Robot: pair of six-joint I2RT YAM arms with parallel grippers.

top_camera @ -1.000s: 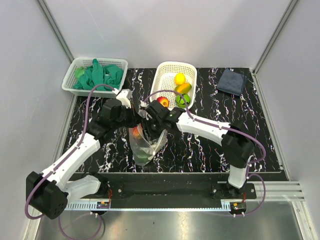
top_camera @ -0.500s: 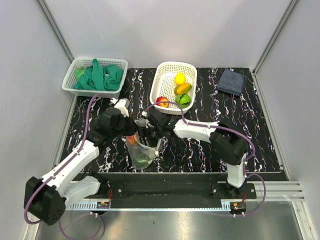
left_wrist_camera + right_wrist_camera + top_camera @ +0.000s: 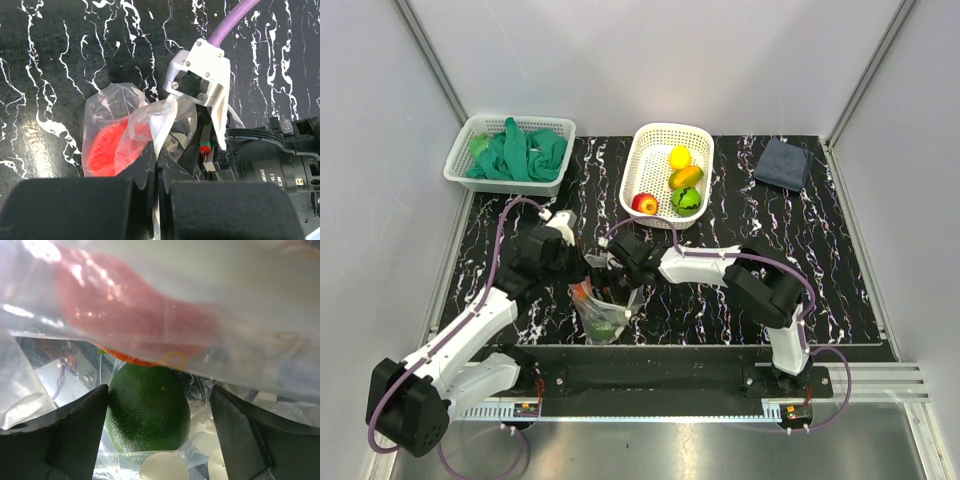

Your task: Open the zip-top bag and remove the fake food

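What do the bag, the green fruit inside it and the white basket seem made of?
The zip-top bag: thin clear plastic film, creased and glinting. The green fruit: probably hard plastic, finely pebbled with a soft sheen. The white basket: likely moulded plastic, lattice walls.

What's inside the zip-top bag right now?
A dark green fruit lies low in the zip-top bag, with the open right claw straddling it. A red piece and an orange sliver sit nearer the mouth. Crumpled film and the claw hide anything deeper.

Zip-top bag [image 3: 605, 318] with fake food [image 3: 146, 412] inside, basket [image 3: 632, 165] behind.
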